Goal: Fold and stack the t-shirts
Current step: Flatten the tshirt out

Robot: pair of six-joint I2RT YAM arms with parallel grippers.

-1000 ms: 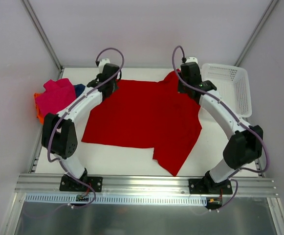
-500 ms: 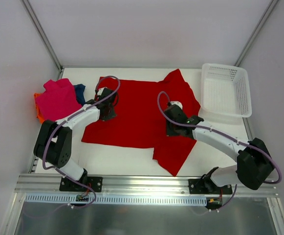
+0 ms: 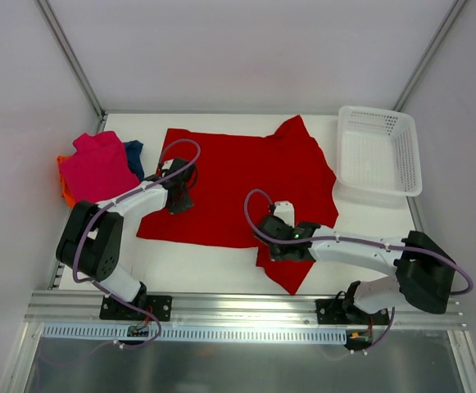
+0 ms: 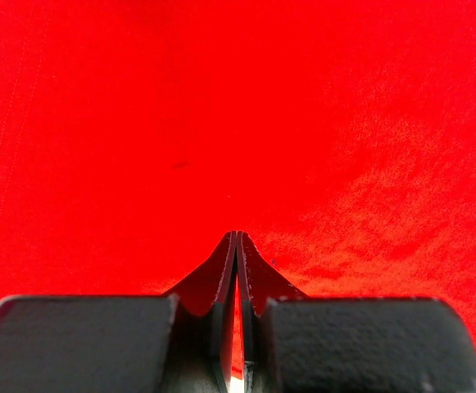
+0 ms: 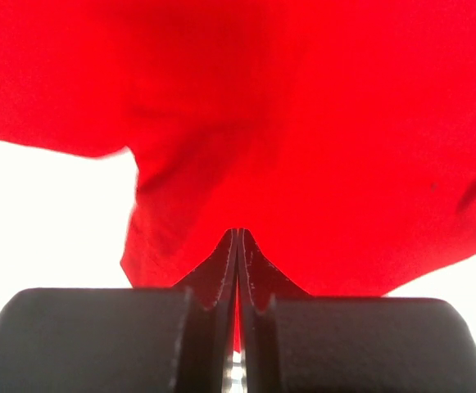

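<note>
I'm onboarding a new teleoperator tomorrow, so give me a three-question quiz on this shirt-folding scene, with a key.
1. True or false: the white basket holds a t-shirt.
2. Which garment lies spread out flat? A) the red t-shirt B) a green t-shirt C) a yellow t-shirt
3. Fill in: in the wrist views, the left gripper and the right gripper are both ____ (open/shut).
Key: 1 false; 2 A; 3 shut.

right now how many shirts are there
4. The red shirt lies spread across the middle; the pink shirt, orange shirt and dark blue shirt sit heaped at the left edge. That heap may hide more.
</note>
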